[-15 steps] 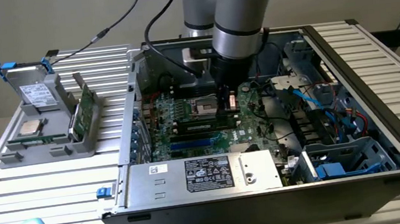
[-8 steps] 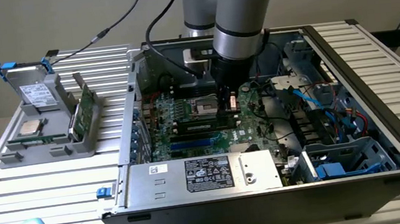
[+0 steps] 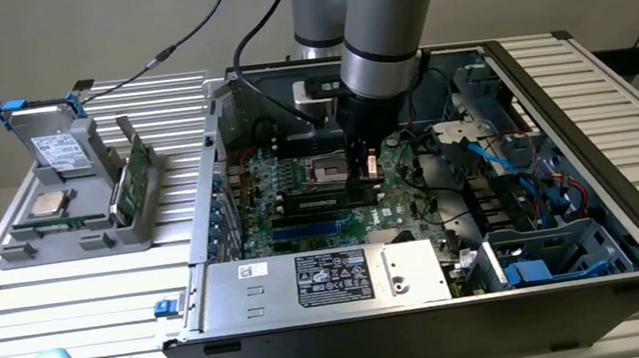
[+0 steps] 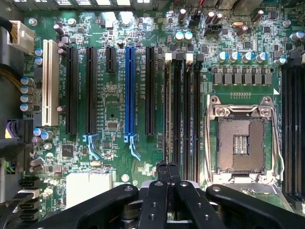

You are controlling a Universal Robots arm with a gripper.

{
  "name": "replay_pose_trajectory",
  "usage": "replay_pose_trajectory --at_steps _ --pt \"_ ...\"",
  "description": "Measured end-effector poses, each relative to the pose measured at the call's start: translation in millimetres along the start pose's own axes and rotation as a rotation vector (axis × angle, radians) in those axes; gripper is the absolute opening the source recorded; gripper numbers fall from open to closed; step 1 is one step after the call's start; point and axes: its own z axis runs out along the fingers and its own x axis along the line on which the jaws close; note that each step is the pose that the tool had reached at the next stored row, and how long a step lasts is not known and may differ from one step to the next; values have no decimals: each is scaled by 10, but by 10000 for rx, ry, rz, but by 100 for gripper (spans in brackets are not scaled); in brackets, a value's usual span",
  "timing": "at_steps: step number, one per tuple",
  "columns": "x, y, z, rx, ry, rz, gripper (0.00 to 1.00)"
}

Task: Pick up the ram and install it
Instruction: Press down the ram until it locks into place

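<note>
1. The gripper (image 4: 167, 168) has its fingers (image 4: 163, 175) pressed together with no gap between them. They pinch nothing that can be seen.

2. The fingertips sit directly over one end of the ram (image 4: 167, 109). Whether they touch its top edge cannot be told.

3. The ram stands edge-up in a memory slot beside the CPU socket (image 4: 240, 143). It appears to occupy the slot of that bank farthest from the socket. The three slots (image 4: 187, 109) between it and the socket look empty.

4. The ram's long axis runs along the slot, parallel to the near side of the socket and away from the fingertips. The closed fingers line up with this axis, so the gripper bears on the stick's end, not its middle.

5. In the exterior view, the gripper (image 3: 357, 173) reaches down into the case (image 3: 598, 114), just beside the socket (image 3: 325, 168). The ram (image 3: 322, 202) lies as a dark bar in front of the socket.

6. Judgement: the ram looks placed; full seating cannot be confirmed.
</note>
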Motion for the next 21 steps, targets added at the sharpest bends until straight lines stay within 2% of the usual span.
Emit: replay_pose_trajectory --at_steps 12,21 --pt "-2 1 10 2 -11 0 11" --pt "-2 60 1 0 -5 0 11"
